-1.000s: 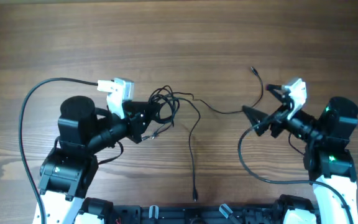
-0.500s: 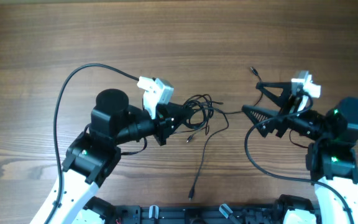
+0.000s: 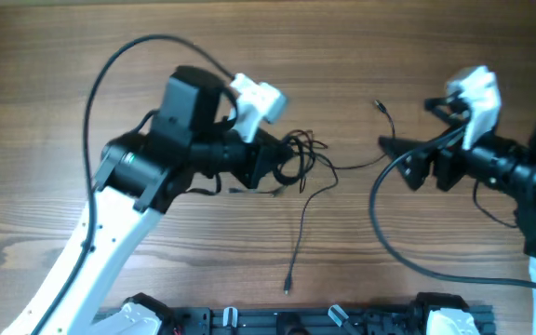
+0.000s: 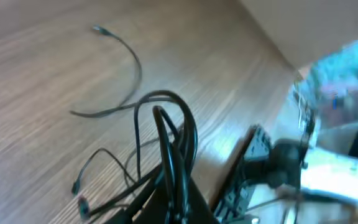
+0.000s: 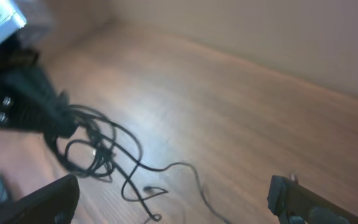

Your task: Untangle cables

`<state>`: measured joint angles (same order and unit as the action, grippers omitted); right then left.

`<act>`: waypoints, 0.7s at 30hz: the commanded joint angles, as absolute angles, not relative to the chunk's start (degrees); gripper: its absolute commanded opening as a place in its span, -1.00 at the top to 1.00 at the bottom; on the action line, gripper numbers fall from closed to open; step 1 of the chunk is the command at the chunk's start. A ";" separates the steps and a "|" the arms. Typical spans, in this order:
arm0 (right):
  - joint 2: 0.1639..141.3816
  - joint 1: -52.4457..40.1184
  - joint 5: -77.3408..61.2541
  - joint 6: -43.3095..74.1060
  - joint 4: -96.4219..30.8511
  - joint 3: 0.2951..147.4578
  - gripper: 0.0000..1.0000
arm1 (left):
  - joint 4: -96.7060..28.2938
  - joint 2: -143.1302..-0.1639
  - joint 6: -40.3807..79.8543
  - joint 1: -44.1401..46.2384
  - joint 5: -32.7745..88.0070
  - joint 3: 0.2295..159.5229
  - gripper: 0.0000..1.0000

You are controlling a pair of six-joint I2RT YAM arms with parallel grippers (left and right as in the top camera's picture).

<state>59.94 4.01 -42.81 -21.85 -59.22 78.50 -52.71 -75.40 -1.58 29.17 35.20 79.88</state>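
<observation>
Wood-grain table [image 3: 249, 56], pretty plain setup. Left gripper [image 3: 277, 166] is pinched tight on the cables [image 3: 302, 160], right at the knotted loops near the middle of the table. From that clump one thin strand trails down toward the near edge and ends in a tiny plug [image 3: 287, 287]. Another strand runs off right and curls up to a second plug [image 3: 378, 104]. Right gripper [image 3: 406, 128] sits by that right-hand strand, jaws spread wide, gripping nothing.
</observation>
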 commanded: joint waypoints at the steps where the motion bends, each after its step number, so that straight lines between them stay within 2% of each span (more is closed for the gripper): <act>1: 62.50 0.01 -41.85 -33.39 -63.26 79.29 -0.99 | -54.33 -76.53 -15.94 34.17 35.68 84.03 0.92; 6: 65.47 -0.58 -50.96 -33.54 -63.75 79.29 -0.99 | -51.29 -76.47 -23.44 39.97 34.20 84.03 0.92; 8: 65.80 -0.58 -55.68 -38.74 -65.82 79.26 -1.00 | -47.13 -76.47 -23.64 40.80 33.74 84.03 0.92; 10: 65.80 -0.58 -56.49 -42.24 -68.66 79.26 -1.00 | -44.29 -76.51 -23.62 40.80 33.78 84.03 0.92; 16: 65.84 -0.60 -56.75 -42.48 -71.55 79.22 -1.00 | -37.98 -76.53 -23.59 42.78 33.78 84.01 0.92; 17: 65.84 -0.64 -56.73 -42.48 -71.70 79.22 -0.79 | -37.54 -76.58 -23.62 43.64 33.76 84.01 0.92; 18: 65.87 -0.75 -56.73 -42.48 -71.68 79.22 -0.45 | -37.43 -76.62 -23.59 43.99 33.76 84.01 0.92; 19: 65.87 -0.80 -56.69 -42.46 -71.68 79.22 0.18 | -37.45 -76.62 -23.57 44.16 33.76 84.01 0.92; 20: 65.87 -0.80 -56.69 -42.39 -71.72 79.22 0.62 | -37.45 -76.62 -23.57 44.16 33.76 84.01 0.92; 21: 65.87 -0.80 -56.69 -41.80 -71.77 79.22 0.91 | -37.47 -76.62 -23.55 44.16 33.74 84.01 0.92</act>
<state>65.69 -0.36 -55.27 -41.78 -71.70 78.48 -37.87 -76.73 -22.46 43.92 33.67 82.67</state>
